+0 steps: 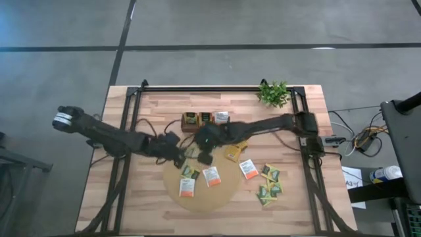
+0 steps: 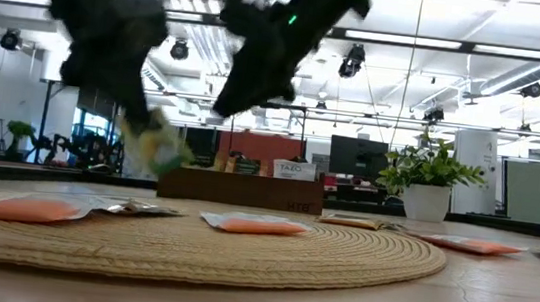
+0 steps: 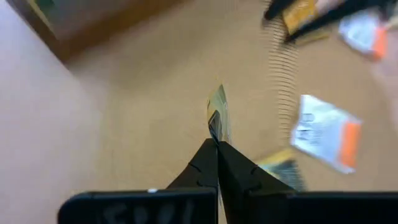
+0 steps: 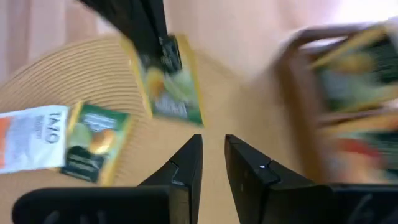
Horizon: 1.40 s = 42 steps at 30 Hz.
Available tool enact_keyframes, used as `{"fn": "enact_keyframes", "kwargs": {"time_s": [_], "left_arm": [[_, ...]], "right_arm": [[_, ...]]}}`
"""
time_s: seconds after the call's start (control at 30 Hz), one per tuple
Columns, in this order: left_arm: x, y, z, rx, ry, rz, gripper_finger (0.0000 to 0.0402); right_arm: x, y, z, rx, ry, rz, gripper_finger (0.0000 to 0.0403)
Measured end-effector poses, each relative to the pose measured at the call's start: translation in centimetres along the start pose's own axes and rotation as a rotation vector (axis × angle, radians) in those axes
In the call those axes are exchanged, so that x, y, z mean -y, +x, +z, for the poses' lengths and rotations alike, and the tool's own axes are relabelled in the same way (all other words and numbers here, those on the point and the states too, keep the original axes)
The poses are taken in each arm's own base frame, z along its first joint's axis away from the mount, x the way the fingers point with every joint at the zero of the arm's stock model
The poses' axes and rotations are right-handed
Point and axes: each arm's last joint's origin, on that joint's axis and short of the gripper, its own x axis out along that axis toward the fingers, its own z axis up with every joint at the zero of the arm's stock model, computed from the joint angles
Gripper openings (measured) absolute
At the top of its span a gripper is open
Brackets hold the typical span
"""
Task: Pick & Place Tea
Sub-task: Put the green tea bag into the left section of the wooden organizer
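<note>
My left gripper (image 3: pixel 216 140) is shut on a green-and-yellow tea sachet (image 4: pixel 171 87) and hovers above the far left rim of the round tan mat (image 1: pixel 227 192). In the low view the sachet (image 2: pixel 155 144) hangs clear of the mat. My right gripper (image 4: pixel 213 142) is slightly open and holds nothing. It floats close beside the left one (image 1: pixel 182 153), between the mat and the dark brown tray (image 1: pixel 204 120). Three more sachets (image 1: pixel 212 176) lie flat on the mat, and others (image 1: pixel 270 191) lie on the wood to its right. My left gripper pinches the sachet between its two fingers at one edge (image 3: pixel 216 124), and the wrist view shows the packet edge-on. The sachet is lifted clear and hangs tilted below the fingers (image 4: pixel 155 37), its free end pointing down toward the mat.
The tray near the table's far middle has sachets in its compartments. A small green plant (image 1: pixel 273 93) stands at the far right corner. Yellow sachets (image 1: pixel 233 153) and a white-and-orange one (image 1: pixel 248 169) lie right of the mat. Cables run along both sides of the table.
</note>
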Motion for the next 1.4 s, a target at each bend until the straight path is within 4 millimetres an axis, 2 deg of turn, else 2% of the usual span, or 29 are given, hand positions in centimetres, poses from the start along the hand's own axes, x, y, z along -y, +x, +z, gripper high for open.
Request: {"fn": "enact_keyframes", "kwargs": {"time_s": [0.13,0.27,0.4,0.53,0.63,0.77,0.93,1.1,1.4], "left_arm": [[0.4,-2.7,5.2,-0.004,0.294,0.093,0.0001],[-0.4,-3.9,9.7,-0.007,0.531,0.148,0.0001],[-1.2,-4.0,13.1,-0.058,0.743,0.179,0.0000],[-1.3,-3.0,15.3,-0.107,0.879,0.199,0.0000],[-1.3,-1.2,15.9,-0.194,0.950,0.208,0.0000],[-1.6,1.3,15.5,-0.371,1.059,0.207,0.0000],[-2.2,3.7,15.7,-0.456,1.190,0.239,0.0000],[-2.8,4.3,16.4,-0.449,1.170,0.251,0.0000],[-3.8,4.8,16.7,-0.464,1.115,0.156,0.0000]], "right_arm": [[2.6,-3.7,1.1,0.018,0.021,-0.051,0.0068],[5.3,-6.5,1.3,0.020,0.068,-0.092,0.0068],[7.0,-8.3,0.3,0.004,0.095,-0.118,0.0068],[7.7,-9.7,-1.1,-0.004,0.106,-0.142,0.0068],[8.2,-10.5,-2.5,-0.012,0.122,-0.188,0.0068],[9.4,-11.2,-4.1,0.012,0.195,-0.206,0.0068],[11.2,-11.8,-6.2,0.021,0.366,-0.242,0.0068],[11.5,-12.5,-7.7,0.046,0.409,-0.247,0.0068],[11.6,-11.7,-8.8,0.072,0.435,-0.244,0.0068]]}}
